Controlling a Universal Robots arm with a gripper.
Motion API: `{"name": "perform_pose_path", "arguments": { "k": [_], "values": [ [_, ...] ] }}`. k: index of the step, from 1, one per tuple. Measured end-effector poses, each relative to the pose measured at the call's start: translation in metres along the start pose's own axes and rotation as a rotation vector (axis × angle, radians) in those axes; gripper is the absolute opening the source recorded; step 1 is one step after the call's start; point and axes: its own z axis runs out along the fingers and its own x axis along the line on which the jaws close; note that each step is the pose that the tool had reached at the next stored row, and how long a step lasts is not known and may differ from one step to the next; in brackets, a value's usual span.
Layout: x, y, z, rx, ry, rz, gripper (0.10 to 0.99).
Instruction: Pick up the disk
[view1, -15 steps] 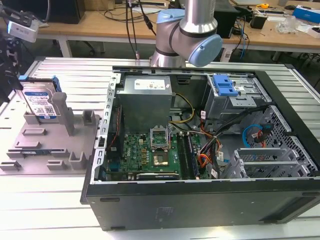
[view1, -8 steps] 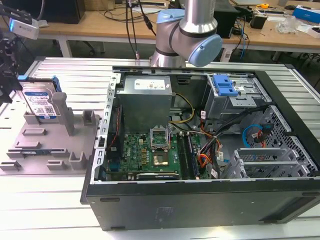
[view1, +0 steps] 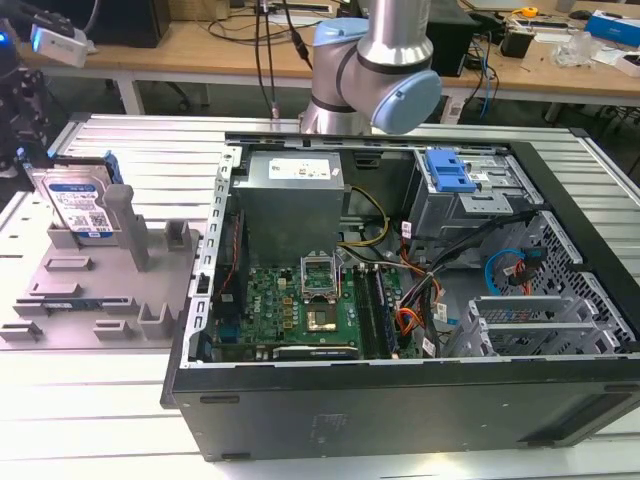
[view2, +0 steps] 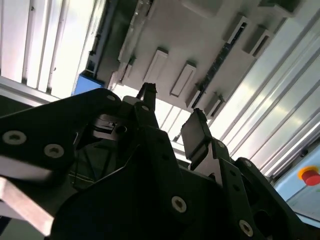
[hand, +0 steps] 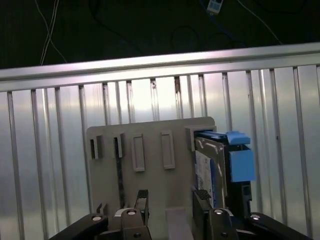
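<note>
Open computer case (view1: 400, 400) and grey fixture (view1: 110, 290) side by side on a ribbed metal surface (view1: 130, 145). The disk (view1: 80, 205) stands on edge in a slot at one end of the fixture, label facing outward, with blue rails along its sides. It lies outside the case, towards the exterior view's left. Inside the case are the power supply (view1: 290, 195), the motherboard (view1: 300, 305) and a blue latch (view1: 448, 170) on the drive bay. The arm (view1: 375, 60) rises behind the case.

In the first wrist view the gripper (hand: 172, 200) hovers over the fixture (hand: 150, 145). Its two fingers (hand: 142, 200) are spread apart with nothing between them, and bare fixture shows in the gap. The disk (hand: 212, 170) sits upright in its slot, close to one finger and not touched by it; its blue rail (hand: 240, 160) faces away from the gripper.

In the second wrist view the gripper (view2: 172, 112) is seen from behind its dark body. The fingers (view2: 197, 132) are likewise separated, with the fixture's slots (view2: 185, 80) beyond them.
</note>
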Motion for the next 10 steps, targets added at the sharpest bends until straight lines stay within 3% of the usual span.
{"name": "perform_pose_path", "arguments": {
  "k": [4, 10],
  "values": [
    [-0.0259, 0.0023, -0.0003, 0.007, 0.0025, -0.002, 0.482],
    [-0.0557, 0.0051, -0.0006, 0.027, 0.0049, -0.011, 0.482]
  ]
}}
